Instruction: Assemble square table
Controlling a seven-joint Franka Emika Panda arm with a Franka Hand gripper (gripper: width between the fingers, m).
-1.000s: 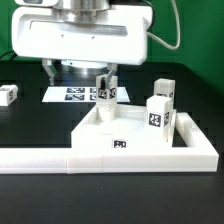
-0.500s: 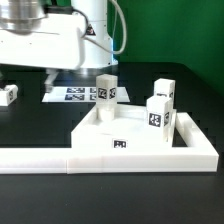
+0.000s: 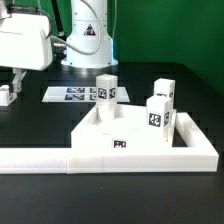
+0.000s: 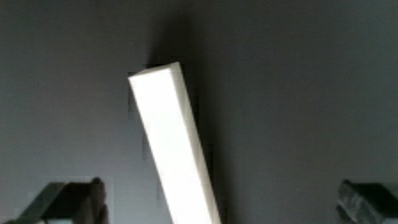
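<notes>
The square white tabletop (image 3: 128, 128) lies flat at the centre right with a tag on its front edge. Three white tagged legs stand upright on it: one at the rear left (image 3: 106, 90) and two close together at the right (image 3: 165, 94) (image 3: 157, 113). A fourth leg (image 3: 8, 95) lies on the black table at the far left edge of the exterior view. My gripper (image 3: 14, 79) hangs just above that loose leg, apart from it. In the wrist view my gripper (image 4: 217, 204) is open and holds nothing; only its dark fingertips (image 4: 71, 202) show.
The marker board (image 3: 78, 95) lies behind the tabletop. A long low white wall (image 3: 60, 159) runs along the front and up the right side. A long narrow white strip (image 4: 178, 140) crosses the dark table under the gripper in the wrist view. The robot base (image 3: 88, 30) stands at the rear.
The arm has swung from above the tabletop to the exterior view's left, ending over the loose leg. The jaws have stayed open. The parts have not moved.
</notes>
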